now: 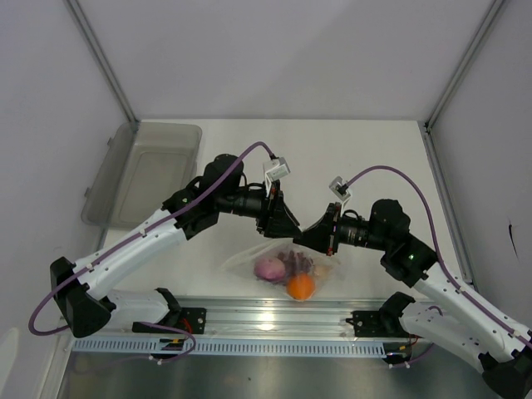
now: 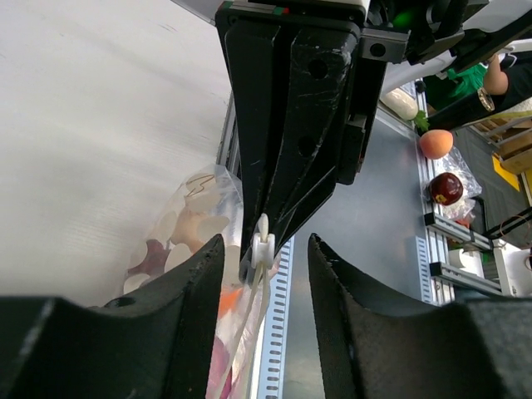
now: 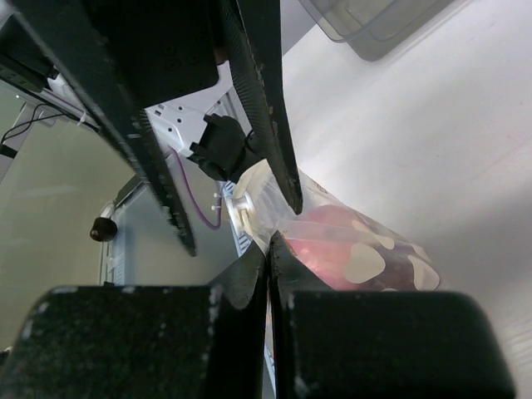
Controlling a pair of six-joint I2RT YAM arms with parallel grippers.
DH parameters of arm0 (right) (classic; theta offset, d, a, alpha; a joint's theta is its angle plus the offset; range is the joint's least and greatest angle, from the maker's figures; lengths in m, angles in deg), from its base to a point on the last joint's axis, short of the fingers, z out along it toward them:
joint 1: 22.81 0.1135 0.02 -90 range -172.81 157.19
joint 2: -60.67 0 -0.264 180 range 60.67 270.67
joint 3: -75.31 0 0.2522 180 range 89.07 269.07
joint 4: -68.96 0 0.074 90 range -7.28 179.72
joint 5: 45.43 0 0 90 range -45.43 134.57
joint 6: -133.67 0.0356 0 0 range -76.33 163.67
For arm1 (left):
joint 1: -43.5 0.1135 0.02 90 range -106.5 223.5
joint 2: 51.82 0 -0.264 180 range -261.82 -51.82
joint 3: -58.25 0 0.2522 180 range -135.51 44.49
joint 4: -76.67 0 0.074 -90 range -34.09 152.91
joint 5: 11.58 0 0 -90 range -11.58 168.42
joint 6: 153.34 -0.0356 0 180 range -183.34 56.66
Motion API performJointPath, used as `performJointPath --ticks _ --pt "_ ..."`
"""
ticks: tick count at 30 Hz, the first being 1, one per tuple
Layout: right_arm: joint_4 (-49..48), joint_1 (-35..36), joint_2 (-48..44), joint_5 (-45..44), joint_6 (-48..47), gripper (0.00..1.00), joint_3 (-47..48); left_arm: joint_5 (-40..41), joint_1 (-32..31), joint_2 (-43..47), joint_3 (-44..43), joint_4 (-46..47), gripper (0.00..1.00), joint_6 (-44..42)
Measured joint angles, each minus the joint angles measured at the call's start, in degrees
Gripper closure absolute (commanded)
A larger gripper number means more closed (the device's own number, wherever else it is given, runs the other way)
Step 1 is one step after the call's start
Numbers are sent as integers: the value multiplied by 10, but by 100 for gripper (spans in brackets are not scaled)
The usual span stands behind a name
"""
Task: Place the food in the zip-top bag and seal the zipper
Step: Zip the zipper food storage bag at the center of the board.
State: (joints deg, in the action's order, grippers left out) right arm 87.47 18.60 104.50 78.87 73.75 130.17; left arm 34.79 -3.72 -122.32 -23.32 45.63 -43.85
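The zip-top bag (image 1: 287, 270) hangs lifted near the table's front edge. It holds the purple-red onion (image 1: 268, 268), the orange (image 1: 301, 287), the dark berries (image 1: 293, 259) and the whitish garlic (image 1: 320, 268). My right gripper (image 1: 306, 236) is shut on the bag's top edge (image 3: 268, 245). My left gripper (image 1: 287, 226) faces it, open (image 2: 266, 241). The zipper's white slider (image 2: 263, 245) stands between the left fingers, touching neither. The slider also shows in the right wrist view (image 3: 241, 204). The onion shows pink through the bag (image 3: 332, 241).
A grey translucent tub (image 1: 150, 174) stands at the back left, also in the right wrist view (image 3: 374, 21). An aluminium rail (image 1: 266, 320) runs along the near edge. Off the table lie a peach-coloured fruit (image 2: 436, 143) and a red apple (image 2: 446, 188).
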Motion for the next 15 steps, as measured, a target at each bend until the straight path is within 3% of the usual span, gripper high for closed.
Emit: performJointPath --ticks 5,6,12,15 --pt "-8 2 0 0 6 100 0 1 0 0 5 0 70 0" --pt "-8 2 0 0 7 100 0 1 0 0 6 0 77 0" --pt "-12 5 2 -4 13 100 -4 2 0 0 6 0 99 0" --pt "-17 8 2 -11 15 100 -7 5 0 0 6 -2 100 0"
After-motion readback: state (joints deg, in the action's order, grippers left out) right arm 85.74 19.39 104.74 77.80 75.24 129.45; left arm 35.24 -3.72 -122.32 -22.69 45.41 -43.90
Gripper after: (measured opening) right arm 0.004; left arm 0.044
